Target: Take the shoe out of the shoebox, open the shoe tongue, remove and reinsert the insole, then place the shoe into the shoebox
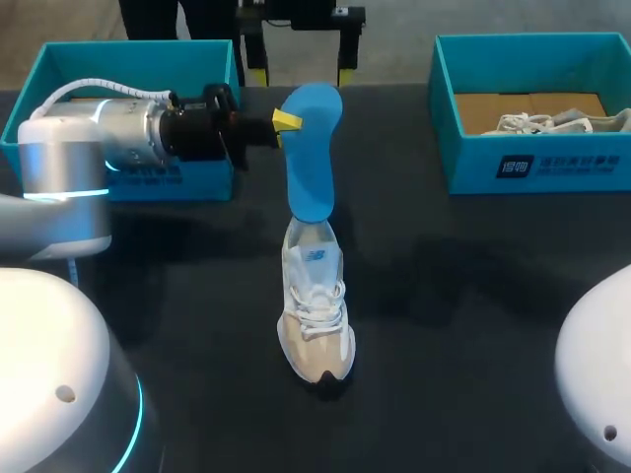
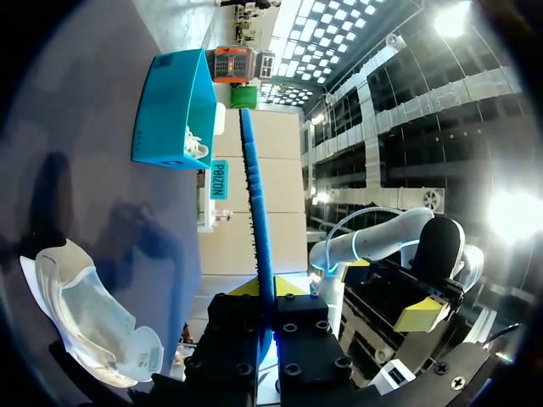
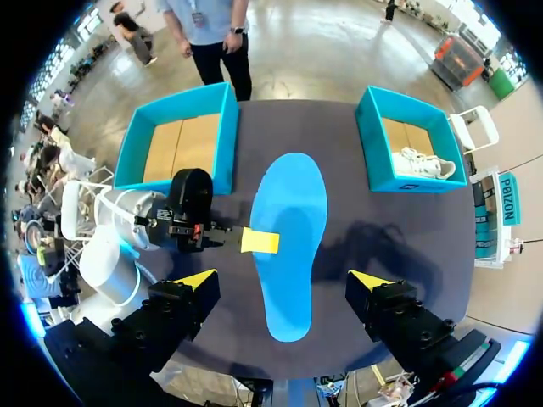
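- The left shoebox (image 1: 138, 46) stood open at the far left of the worktop (image 1: 473, 296), with only its cardboard floor showing.
- The left fingers (image 1: 287, 120) were clamped on one edge of the blue insole (image 1: 314, 148), holding it roughly level high over the middle of the worktop.
- The insole's near end hung well above the white shoe (image 1: 315, 315), which stood on the worktop outside both boxes. The two did not touch.
- The step in hand looked like the turn from removal to reinsertion, with the insole out and not yet back in.
- The next move would call for steering the insole down into the shoe's opening and sliding it toward the toe, probably with the shoe steadied.
- The right fingers (image 3: 193, 280) were spread wide, holding nothing, high above the insole.
- The right shoebox (image 1: 463, 148) held another white shoe.
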You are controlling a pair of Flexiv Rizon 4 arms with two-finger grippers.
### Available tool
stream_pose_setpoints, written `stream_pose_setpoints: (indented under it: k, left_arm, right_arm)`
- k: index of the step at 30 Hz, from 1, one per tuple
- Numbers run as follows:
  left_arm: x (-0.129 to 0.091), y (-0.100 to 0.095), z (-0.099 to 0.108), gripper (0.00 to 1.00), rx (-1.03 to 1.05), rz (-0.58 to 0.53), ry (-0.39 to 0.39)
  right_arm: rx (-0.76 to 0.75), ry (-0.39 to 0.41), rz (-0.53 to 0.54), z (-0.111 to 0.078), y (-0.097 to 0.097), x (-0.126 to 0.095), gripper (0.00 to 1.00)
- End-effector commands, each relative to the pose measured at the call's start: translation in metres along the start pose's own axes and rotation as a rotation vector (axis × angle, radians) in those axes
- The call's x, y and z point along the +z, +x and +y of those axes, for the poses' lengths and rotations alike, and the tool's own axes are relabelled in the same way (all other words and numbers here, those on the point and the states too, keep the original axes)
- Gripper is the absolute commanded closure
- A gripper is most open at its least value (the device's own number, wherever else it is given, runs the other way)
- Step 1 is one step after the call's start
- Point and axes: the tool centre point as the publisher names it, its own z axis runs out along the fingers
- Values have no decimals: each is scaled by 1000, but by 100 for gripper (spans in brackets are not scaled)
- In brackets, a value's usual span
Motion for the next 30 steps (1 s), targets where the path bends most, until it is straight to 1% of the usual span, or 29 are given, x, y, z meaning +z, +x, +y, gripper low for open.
stream_pose_setpoints:
  k: [1, 11, 15, 18, 20, 22, 23, 24, 25, 30]
  left_arm:
    - [0, 1, 1, 100, 0, -3, 2]
    - [0, 1, 1, 100, 0, -3, 2]
    - [0, 1, 1, 100, 0, -3, 2]
    - [0, 1, 1, 100, 0, -3, 2]
    - [0, 1, 1, 100, 0, -3, 2]
    - [0, 1, 1, 100, 0, -3, 2]
    - [0, 1, 1, 100, 0, -3, 2]
    - [0, 1, 1, 100, 0, -3, 2]
    - [0, 1, 1, 100, 0, -3, 2]
    - [0, 1, 1, 100, 0, -3, 2]
  right_arm:
    - [1, 1, 0, 0, 0, 0, 0]
    - [1, -4, 5, 1, -1, -2, 0]
    - [-5, -2, 67, 2, -6, -5, 0]
    - [-13, -2, 93, 2, -9, -8, 0]
    - [-23, -10, 124, 1, -13, -10, 0]
    - [-21, -5, 189, 2, -18, -11, 0]
    - [-28, -6, 201, 2, -21, -12, 0]
    - [-31, 1, 261, 3, -25, -11, 0]
    - [-22, 11, 297, 4, -27, -11, 0]
    - [-1, 43, 399, 5, -49, -12, 0]
